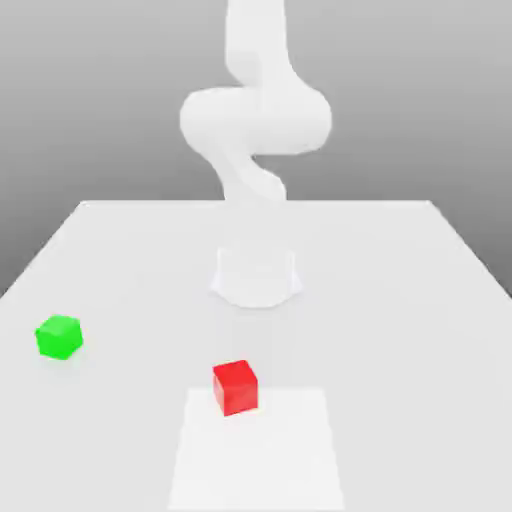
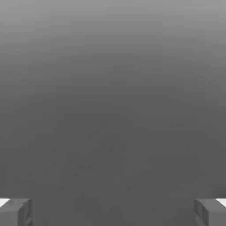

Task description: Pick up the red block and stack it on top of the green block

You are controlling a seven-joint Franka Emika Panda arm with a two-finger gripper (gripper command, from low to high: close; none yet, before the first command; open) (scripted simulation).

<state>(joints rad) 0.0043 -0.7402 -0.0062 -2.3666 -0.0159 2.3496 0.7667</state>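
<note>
Table [image 1: 400,300]: white, flat, takes up the lower half of the exterior view, grey backdrop behind it. A slightly brighter rectangular patch [image 1: 290,460] sits on the table at the near edge, centre

Arm [image 1: 255,120]: white Panda, comes down from the top centre of the exterior view, bends in an S shape, its round base [image 1: 256,278] standing on the table at mid-depth. The arm looks washed out against the table, so link edges are hard to separate near the base

Gripper [image 2: 113,211]: in the hand view the two grey fingertips [image 2: 15,212] stand at opposite edges of the picture, wide gap between them, nothing in the gap. Released, spread wide, not grasping anything. Past the fingers there is just a plain grey gradient

Red block [image 1: 235,387]: small matte red cube resting on the table, in front of the arm base and a little toward the exterior view's left of centre. It sits on the far-left corner of the brighter patch, partly over its edge. Upright on one face, slightly rotated so two side faces show. Nothing touching it

Green block [image 1: 58,336]: small green cube, same size as the red one, resting on the table near the exterior view's left edge. A bit farther back than the red block and well apart from it. Also rotated, corner facing the camera. Nothing on top of it, nothing touching it

Stack not yet done, both cubes lie separately on the table
</note>
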